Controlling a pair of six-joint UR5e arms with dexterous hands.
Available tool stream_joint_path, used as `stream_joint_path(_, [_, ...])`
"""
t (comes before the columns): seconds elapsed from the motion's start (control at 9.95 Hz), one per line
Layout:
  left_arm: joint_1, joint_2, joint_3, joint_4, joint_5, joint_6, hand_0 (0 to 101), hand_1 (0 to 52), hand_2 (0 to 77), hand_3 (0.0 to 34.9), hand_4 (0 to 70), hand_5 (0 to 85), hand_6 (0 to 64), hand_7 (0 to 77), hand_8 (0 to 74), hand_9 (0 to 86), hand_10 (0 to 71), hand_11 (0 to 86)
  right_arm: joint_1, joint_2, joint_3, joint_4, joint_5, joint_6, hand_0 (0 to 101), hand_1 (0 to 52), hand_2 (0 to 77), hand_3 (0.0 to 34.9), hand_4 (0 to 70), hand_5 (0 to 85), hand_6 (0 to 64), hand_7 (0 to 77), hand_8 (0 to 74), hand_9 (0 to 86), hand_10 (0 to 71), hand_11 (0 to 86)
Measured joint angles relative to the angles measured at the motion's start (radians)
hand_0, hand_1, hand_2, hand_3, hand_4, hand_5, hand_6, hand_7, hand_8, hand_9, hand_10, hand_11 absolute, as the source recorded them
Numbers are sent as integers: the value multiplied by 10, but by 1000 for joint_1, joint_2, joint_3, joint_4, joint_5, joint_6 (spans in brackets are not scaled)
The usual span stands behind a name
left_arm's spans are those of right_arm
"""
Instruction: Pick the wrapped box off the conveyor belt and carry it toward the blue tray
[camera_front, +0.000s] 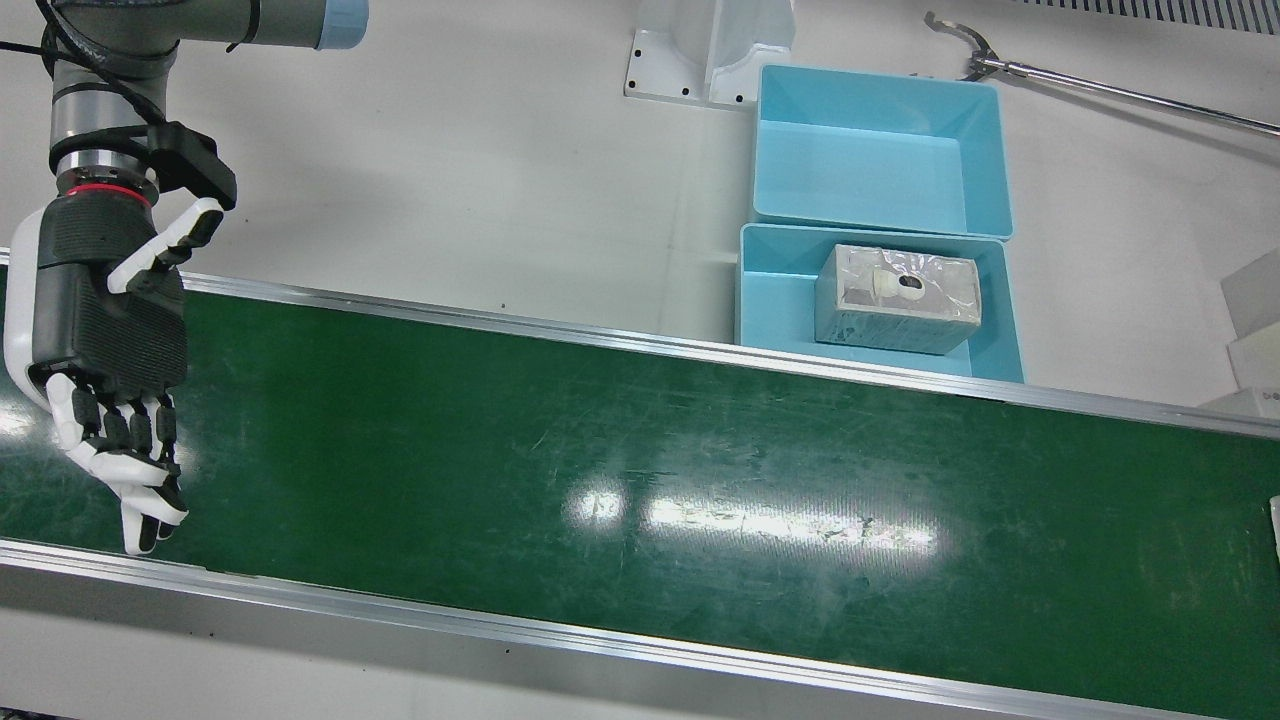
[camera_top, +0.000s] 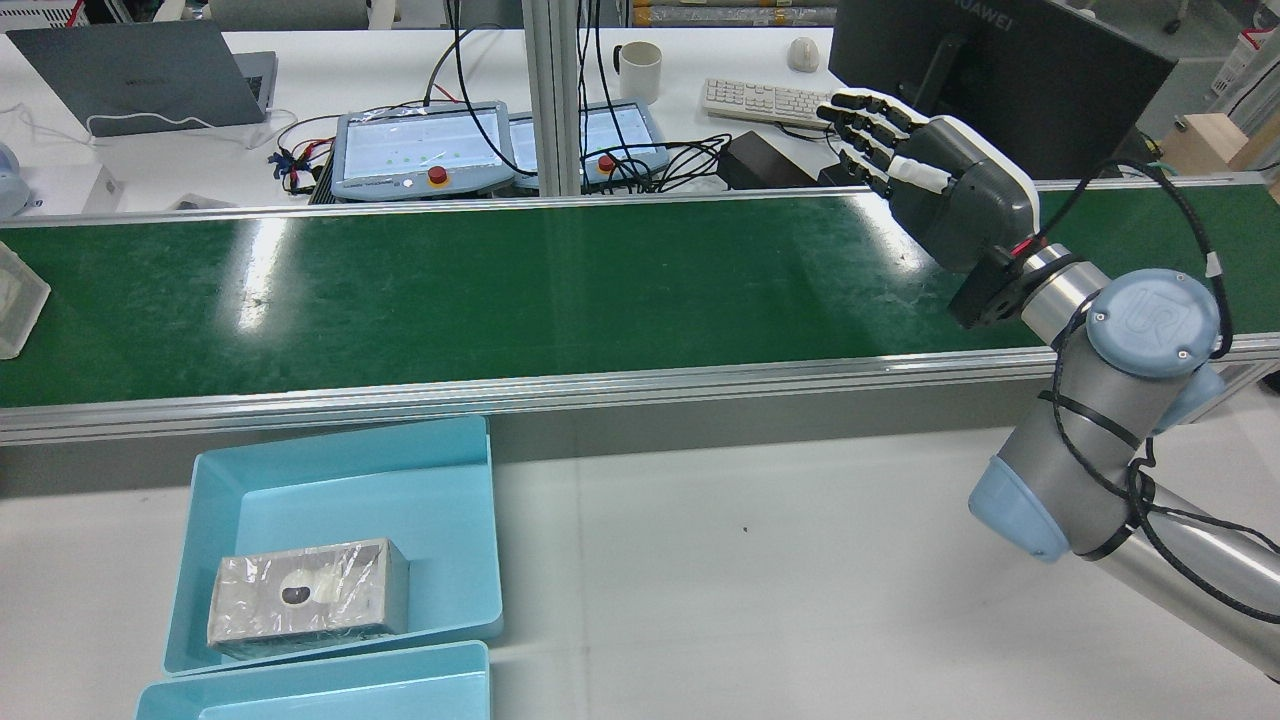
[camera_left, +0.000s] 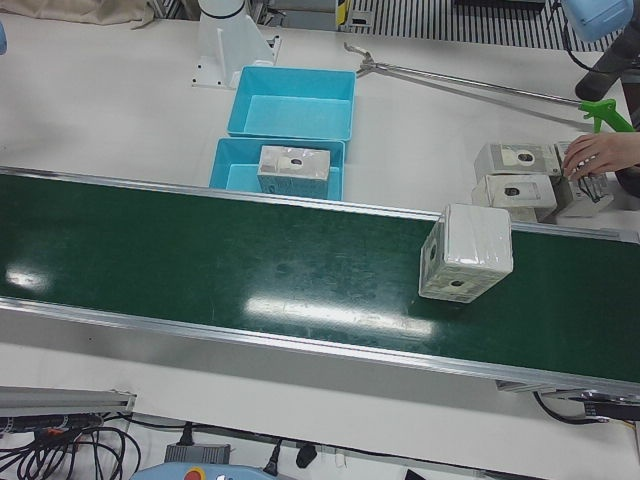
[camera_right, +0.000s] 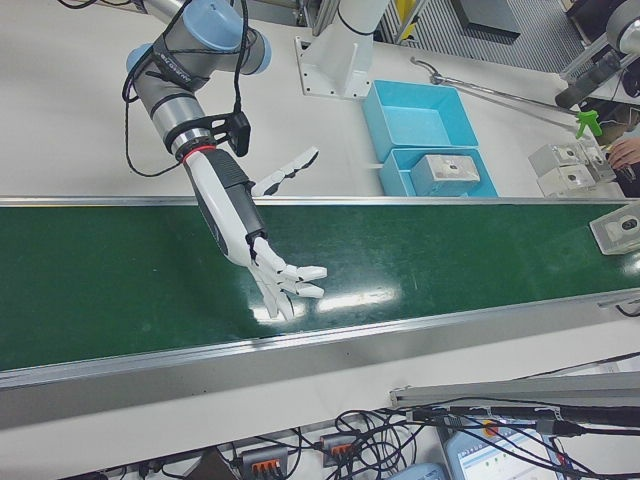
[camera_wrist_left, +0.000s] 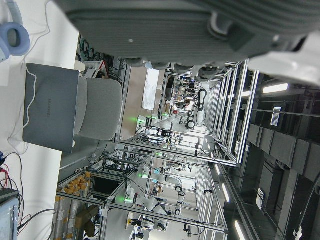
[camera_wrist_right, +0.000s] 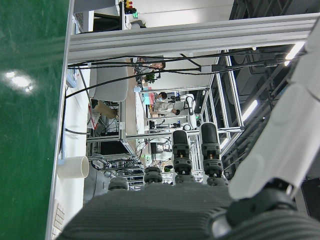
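The right hand (camera_right: 262, 252) hovers over the green conveyor belt (camera_front: 640, 450), fingers spread and holding nothing. A wrapped box (camera_left: 466, 253) stands tilted on the belt's far end, well apart from that hand, its holed face toward the hand's end of the belt. The left hand's (camera_wrist_left: 200, 30) grasp cannot be told.

Right hand (camera_front: 105, 330) outstretched, fingers spread, empty; left hand (camera_wrist_left: 200, 30) unclear.

A white desk (camera_top: 330, 70) behind the line carries a laptop (camera_top: 140, 75), mug (camera_top: 640, 70), keyboard (camera_top: 765, 100) and dark monitor (camera_top: 1000, 70). Ceiling strip lights (camera_wrist_left: 275, 88) glow over metal racking (camera_wrist_left: 200, 150).
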Motion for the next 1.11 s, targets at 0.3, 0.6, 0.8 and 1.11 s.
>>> stream_joint_path(0.3, [0, 0, 0, 0, 0, 0, 0, 0, 11, 0, 0, 11, 0, 5, 5, 0, 5, 0, -1, 0, 0, 3, 0, 0, 416, 98, 71, 106, 93, 289, 11, 196, 11, 44, 0, 16])
stream_joint_path(0.6, [0, 0, 0, 0, 0, 0, 0, 0, 11, 0, 0, 11, 0, 5, 5, 0, 5, 0, -5, 0, -3, 29, 1, -2, 458, 76, 82, 91, 38, 196, 0, 131, 5, 22, 0, 16])
stream_joint_path(0.8, [0, 0, 0, 0, 0, 0, 0, 0, 11, 0, 0, 11, 0, 5, 5, 0, 0, 0, -6, -8, -10, 83, 0, -2, 444, 98, 65, 65, 22, 169, 0, 87, 5, 16, 11, 16])
stream_joint_path(1.11, [0, 0, 0, 0, 0, 0, 0, 0, 11, 0, 0, 11, 0, 5, 5, 0, 5, 0, -6, -13, -12, 105, -3, -2, 443, 98, 87, 58, 60, 196, 0, 136, 0, 11, 11, 22])
